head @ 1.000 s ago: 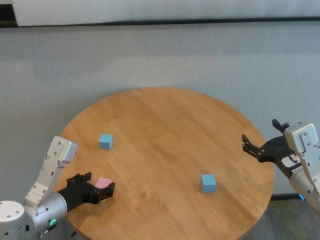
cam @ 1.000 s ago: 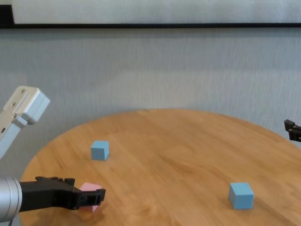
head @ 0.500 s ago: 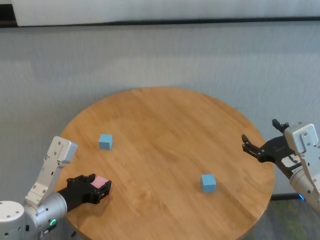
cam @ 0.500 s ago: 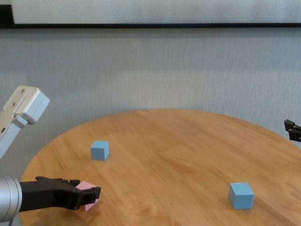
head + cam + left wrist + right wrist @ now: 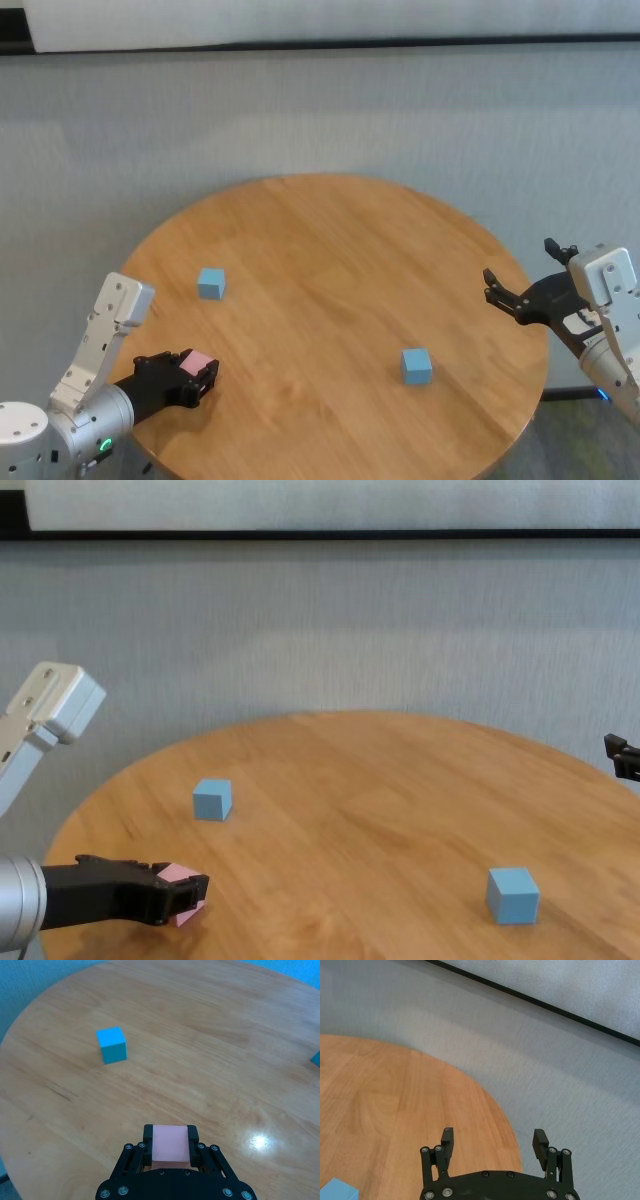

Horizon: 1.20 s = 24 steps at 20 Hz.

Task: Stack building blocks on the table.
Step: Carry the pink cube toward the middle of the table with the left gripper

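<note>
My left gripper (image 5: 197, 374) is shut on the pale pink block (image 5: 197, 363) at the near left of the round wooden table (image 5: 340, 260). The block also shows between the fingers in the left wrist view (image 5: 170, 1143) and in the chest view (image 5: 178, 880). One light blue block (image 5: 211, 283) sits on the table's left part, beyond the left gripper (image 5: 169, 1147); it also shows in the left wrist view (image 5: 112, 1044). The other light blue block (image 5: 416, 365) sits near the front right (image 5: 513, 895). My right gripper (image 5: 505, 295) hangs open and empty at the table's right edge (image 5: 494, 1146).
A grey wall stands behind the table. A white panel with a dark strip (image 5: 320, 42) along its lower edge runs high along the wall.
My left gripper has closed on the pink block. The right arm has not moved.
</note>
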Available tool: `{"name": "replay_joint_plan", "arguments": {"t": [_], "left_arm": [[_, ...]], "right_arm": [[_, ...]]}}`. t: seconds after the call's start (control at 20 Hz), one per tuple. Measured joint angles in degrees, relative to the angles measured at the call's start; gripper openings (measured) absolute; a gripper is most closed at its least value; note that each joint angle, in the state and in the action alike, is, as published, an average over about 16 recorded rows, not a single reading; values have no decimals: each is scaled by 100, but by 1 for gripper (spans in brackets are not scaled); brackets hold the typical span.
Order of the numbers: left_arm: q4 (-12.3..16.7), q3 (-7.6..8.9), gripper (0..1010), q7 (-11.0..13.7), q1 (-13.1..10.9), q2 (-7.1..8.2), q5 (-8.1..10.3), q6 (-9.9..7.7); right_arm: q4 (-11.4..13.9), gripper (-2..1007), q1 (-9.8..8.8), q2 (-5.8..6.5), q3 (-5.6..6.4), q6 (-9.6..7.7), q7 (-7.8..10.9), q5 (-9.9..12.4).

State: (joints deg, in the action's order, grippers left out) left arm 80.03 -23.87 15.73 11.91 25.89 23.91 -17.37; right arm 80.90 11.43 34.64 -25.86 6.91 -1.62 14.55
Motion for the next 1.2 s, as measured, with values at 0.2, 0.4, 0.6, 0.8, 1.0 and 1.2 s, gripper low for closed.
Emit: {"name": "replay_joint_plan", "arguments": {"t": [0.2, 0.4, 0.6, 0.8, 1.0, 1.2], "left_arm": [[46, -6, 410, 114, -5, 27, -52, 99], [104, -35, 410, 276, 12, 56, -135, 222], [148, -109, 410, 491, 74, 70, -265, 371], [159, -228, 410, 725, 190, 46, -413, 497], [131, -388, 410, 955, 339, -23, -549, 576], [65, -577, 410, 1185, 498, -115, -676, 632]], "right_arm": [[0, 1000, 0, 0, 0, 0, 0, 0], [0, 1001, 0, 0, 0, 0, 0, 0], [0, 1001, 0, 0, 0, 0, 0, 0], [0, 1000, 0, 0, 0, 0, 0, 0], [0, 1000, 0, 0, 0, 0, 0, 0], [0, 1000, 0, 0, 0, 0, 0, 0]]}}
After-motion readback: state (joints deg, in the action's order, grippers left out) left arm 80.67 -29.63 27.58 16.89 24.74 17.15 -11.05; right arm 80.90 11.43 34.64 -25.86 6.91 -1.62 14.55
